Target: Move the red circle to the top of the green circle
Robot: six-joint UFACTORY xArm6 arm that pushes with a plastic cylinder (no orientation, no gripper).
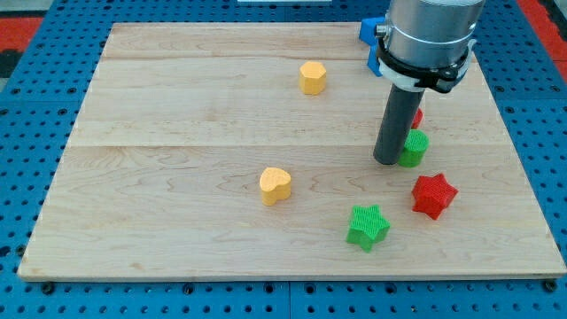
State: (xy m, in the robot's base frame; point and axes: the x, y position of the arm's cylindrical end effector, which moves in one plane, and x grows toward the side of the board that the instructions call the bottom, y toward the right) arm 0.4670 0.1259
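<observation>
My tip (387, 161), a bare rod with no pincer to open or hold anything, rests on the tabletop (177, 106). The green circle (414, 148) touches its right; the red circle (417, 116), mostly hidden, sits just above.

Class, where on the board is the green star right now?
The green star sits near the view's bottom, right of centre, between the orange heart and the red star.
</observation>
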